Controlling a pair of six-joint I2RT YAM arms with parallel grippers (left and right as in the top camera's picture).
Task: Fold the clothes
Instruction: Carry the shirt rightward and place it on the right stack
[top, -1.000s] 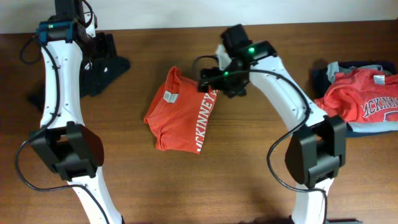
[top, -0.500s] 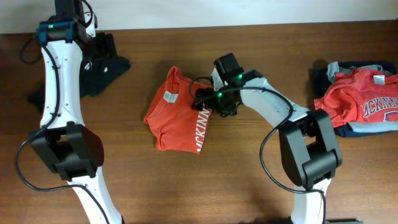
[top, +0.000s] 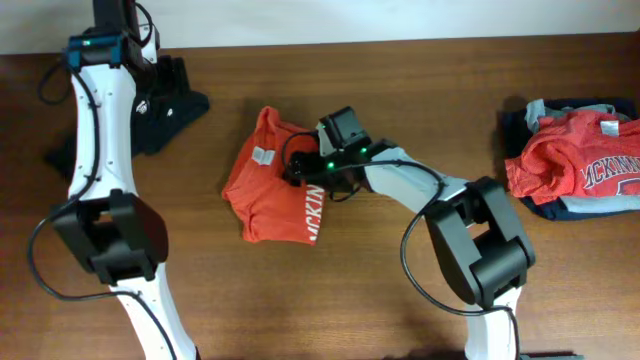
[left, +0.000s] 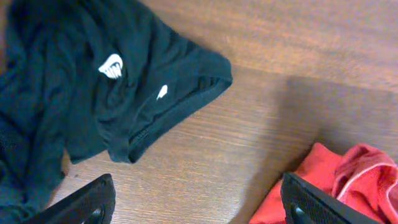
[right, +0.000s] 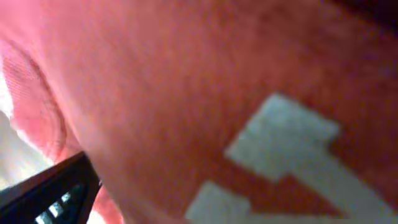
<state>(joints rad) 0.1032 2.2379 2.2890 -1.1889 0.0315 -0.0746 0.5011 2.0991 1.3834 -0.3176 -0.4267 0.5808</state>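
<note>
- Lying bunched up in the middle of the table (top: 400, 280), the orange T-shirt (top: 262, 195) shows white letters along its right edge.
- The right gripper (top: 298, 167) presses on the shirt's top right part with its fingers spread wide. No cloth is pinched yet.
- The left gripper (left: 199, 205) hangs wide apart with nothing in it, over wood beside the black garment (left: 93, 81).
- A pile of clothes (top: 575, 165) sits at the right edge.
</note>
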